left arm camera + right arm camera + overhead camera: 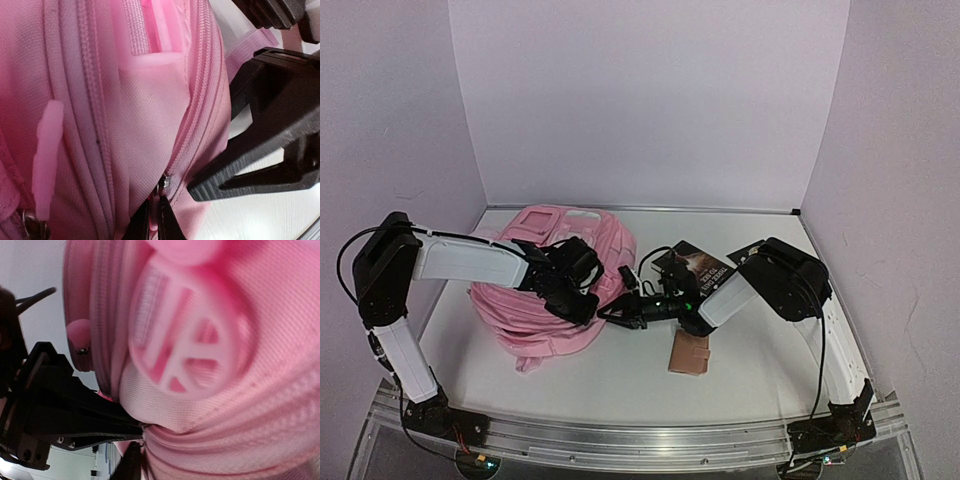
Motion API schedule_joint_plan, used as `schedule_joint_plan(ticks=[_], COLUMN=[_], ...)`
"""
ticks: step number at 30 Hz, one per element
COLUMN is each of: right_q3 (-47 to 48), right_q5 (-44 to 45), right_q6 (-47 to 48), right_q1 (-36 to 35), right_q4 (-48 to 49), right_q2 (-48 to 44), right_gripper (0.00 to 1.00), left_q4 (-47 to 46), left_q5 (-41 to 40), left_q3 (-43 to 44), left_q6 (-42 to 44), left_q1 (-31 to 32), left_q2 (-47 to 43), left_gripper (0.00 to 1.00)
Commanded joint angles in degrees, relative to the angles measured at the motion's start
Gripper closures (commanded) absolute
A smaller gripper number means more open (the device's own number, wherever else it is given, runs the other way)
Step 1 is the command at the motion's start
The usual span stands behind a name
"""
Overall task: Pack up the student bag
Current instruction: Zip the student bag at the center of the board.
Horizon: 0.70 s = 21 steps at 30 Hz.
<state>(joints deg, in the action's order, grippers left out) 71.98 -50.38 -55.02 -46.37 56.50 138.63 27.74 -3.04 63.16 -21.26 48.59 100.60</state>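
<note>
Because the student bag point(510, 305) is soft pink fabric lying slumped and creased on the left half of the desk point(620, 390), toward its far edge, it will likely sag and fold wherever it is lifted. It looks light but floppy, so no panel gives a firm hold. The better places to take it are the stitched zip edge, the zip slider point(168, 181) or a strap, with 1 claw steadying the seam while the other works the opening.

The left claw point(155, 220) is clenched, its tips pinched together on the bag just below the slider with a sliver of pink between them. The right claw point(618, 315) has its tip against the bag's right side beside the same zip, but I cannot tell whether it is released or clenched.

By count there are 1 bag and 2 claws. Right of centre on the desk there are also 2 dark printed packets point(698, 265) and 1 small tan wallet point(688, 353), all outside the bag
</note>
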Motion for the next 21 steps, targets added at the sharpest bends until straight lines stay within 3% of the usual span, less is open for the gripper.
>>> schedule_joint_plan(ticks=[1,4,9,11,16,21], right_q3=[-0.1,1.6,4.1,4.4,5.3,6.4], right_q5=[-2.1,-1.5,0.4,1.2,2.2,2.6], right_q6=[0.0,-1.3,-3.2,-3.9,-5.1,-5.3], right_q1=[1.0,1.3,1.8,2.2,4.0,5.7], right_q4=[-2.1,-2.5,-3.3,-3.4,-3.8,-4.5], right_q2=[-0.9,-0.8,0.6,0.8,0.5,-0.5], right_gripper=[0.63,0.55,0.58,0.65,0.97,1.00], left_q4=[5.1,7.4,11.9,13.6,21.2,26.6], left_q5=[-6.9,-9.1,-13.3,-14.4,-19.0,-20.9], left_q3=[4.3,6.2,10.5,11.7,14.7,15.1], left_q6=[-0.5,-0.2,0.3,0.3,-0.7,-2.0], left_q1=[0.6,2.3,5.2,5.9,7.2,7.9], left_q2=[-2.8,-1.2,1.4,1.7,2.3,1.6], left_gripper=[1.00,1.00,1.00,1.00,1.00,1.00])
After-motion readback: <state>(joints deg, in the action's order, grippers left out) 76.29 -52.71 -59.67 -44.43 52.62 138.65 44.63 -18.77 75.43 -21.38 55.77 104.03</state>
